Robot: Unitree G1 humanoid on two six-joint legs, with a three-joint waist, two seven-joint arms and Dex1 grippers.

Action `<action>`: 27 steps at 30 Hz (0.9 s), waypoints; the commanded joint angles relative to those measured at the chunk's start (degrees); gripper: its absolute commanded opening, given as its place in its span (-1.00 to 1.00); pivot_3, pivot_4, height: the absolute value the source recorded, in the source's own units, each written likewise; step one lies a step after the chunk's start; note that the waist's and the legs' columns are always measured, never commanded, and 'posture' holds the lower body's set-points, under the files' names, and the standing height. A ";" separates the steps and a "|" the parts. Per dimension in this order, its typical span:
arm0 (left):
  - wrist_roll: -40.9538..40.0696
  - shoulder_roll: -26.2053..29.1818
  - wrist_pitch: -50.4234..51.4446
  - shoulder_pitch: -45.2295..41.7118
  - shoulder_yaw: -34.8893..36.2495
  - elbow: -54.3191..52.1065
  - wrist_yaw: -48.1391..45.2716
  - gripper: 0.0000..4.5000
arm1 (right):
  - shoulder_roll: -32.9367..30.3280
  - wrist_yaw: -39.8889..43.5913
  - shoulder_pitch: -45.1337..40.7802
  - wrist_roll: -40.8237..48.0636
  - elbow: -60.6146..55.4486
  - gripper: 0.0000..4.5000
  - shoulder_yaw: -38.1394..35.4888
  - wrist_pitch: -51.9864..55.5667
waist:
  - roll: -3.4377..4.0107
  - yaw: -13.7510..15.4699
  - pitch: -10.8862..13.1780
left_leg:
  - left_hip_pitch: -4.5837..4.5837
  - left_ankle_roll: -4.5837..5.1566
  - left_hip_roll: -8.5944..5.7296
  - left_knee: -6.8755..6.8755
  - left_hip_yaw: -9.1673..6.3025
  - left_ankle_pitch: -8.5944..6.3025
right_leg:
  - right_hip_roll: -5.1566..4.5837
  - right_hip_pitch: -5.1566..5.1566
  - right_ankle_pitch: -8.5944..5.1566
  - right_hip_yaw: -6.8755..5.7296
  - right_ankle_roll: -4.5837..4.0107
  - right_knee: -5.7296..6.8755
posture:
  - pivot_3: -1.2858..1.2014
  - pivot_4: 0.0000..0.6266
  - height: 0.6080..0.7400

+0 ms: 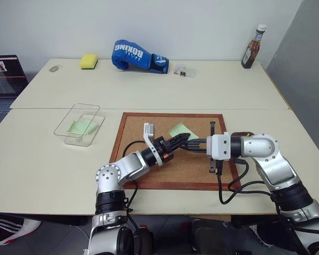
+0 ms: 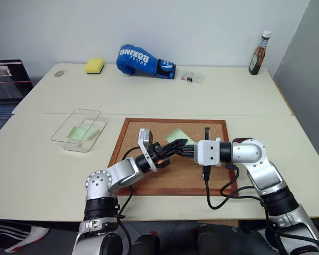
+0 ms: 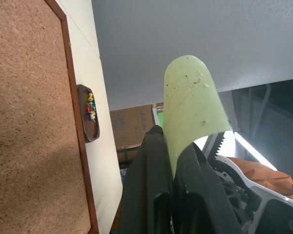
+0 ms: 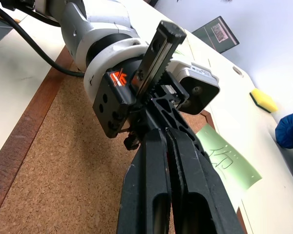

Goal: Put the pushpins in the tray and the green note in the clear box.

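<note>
The green note (image 1: 182, 130) stands up over the middle of the cork board (image 1: 135, 133), pinched where my two grippers meet tip to tip. My left gripper (image 1: 183, 139) reaches in from the left and is shut on the note's lower edge; the note (image 3: 190, 107) curls up from between its fingers. My right gripper (image 1: 185, 145) points in from the right, shut, with the note (image 4: 227, 158) at its fingertips. The tray (image 3: 88, 131) sits just off the board's right edge, holding small coloured pins (image 3: 90, 108), a red head among them. The clear box (image 1: 80, 123) lies at the left with a green slip inside.
At the back of the table lie a blue boxing glove (image 1: 138, 56), a yellow sponge (image 1: 88, 61), a small clear case (image 1: 184, 70) and a sauce bottle (image 1: 252, 48). A laptop (image 1: 5, 79) stands beyond the left edge.
</note>
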 commanded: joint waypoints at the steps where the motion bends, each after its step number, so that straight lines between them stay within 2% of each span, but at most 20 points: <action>1: 2.18 1.46 -0.51 -0.18 -2.13 -1.22 -3.29 -0.96 | 0.32 -0.68 -0.71 0.61 -3.45 -1.00 -0.46 0.68 | 0.00 0.00 0.00 | 0.00 0.00 0.00 0.00 0.00 0.00 | 0.00 0.00 0.00 -0.01 0.00 0.00 | 0.03 -0.52 1.00; 9: 9.75 4.65 -3.55 0.95 -5.31 0.53 -9.06 -0.96 | 0.01 -1.31 -0.72 1.57 -5.71 -1.00 -1.59 3.62 | 0.00 -0.10 0.00 | 0.00 0.00 0.00 -0.01 0.00 0.00 | 0.00 0.00 0.00 -0.01 -0.01 -0.01 | 0.03 -0.52 1.00; 16: 12.69 5.09 -4.29 -0.06 -5.46 1.78 -11.95 -0.96 | 0.00 -2.82 -0.21 2.19 -7.05 -1.00 -2.60 6.86 | 0.00 -0.12 0.00 | 0.00 0.00 0.00 -0.02 0.01 0.00 | 0.00 -0.01 -0.01 0.00 -0.01 -0.01 | 0.03 -0.52 1.00; 20: 15.41 6.37 -5.67 -1.11 -7.14 -1.85 -13.69 -0.96 | 1.28 -9.40 1.37 7.11 -8.66 -1.00 -8.46 20.14 | 0.00 -0.01 0.00 | -0.02 0.01 0.01 -0.03 -0.05 0.00 | 0.00 -0.02 -0.01 -0.03 -0.02 -0.01 | 0.03 -0.52 1.00; 24: 23.74 10.72 -10.19 -0.79 -15.16 -10.53 -18.22 -0.96 | 1.41 -16.26 4.04 9.92 -11.04 -1.00 -14.44 31.43 | 0.00 0.15 0.00 | -0.06 0.01 0.01 -0.04 -0.07 0.00 | 0.00 -0.03 -0.02 -0.04 -0.03 -0.02 | 0.03 -0.52 1.00; 27: 31.30 14.14 -16.26 -1.24 -21.74 -16.66 -21.50 -0.96 | 3.57 -25.78 5.98 11.75 -12.35 -1.00 -21.28 41.77 | 0.00 0.45 0.00 | -0.07 0.00 0.01 -0.11 -0.04 -0.01 | -0.01 -0.05 -0.03 -0.02 -0.06 -0.07 | 0.03 -0.52 1.00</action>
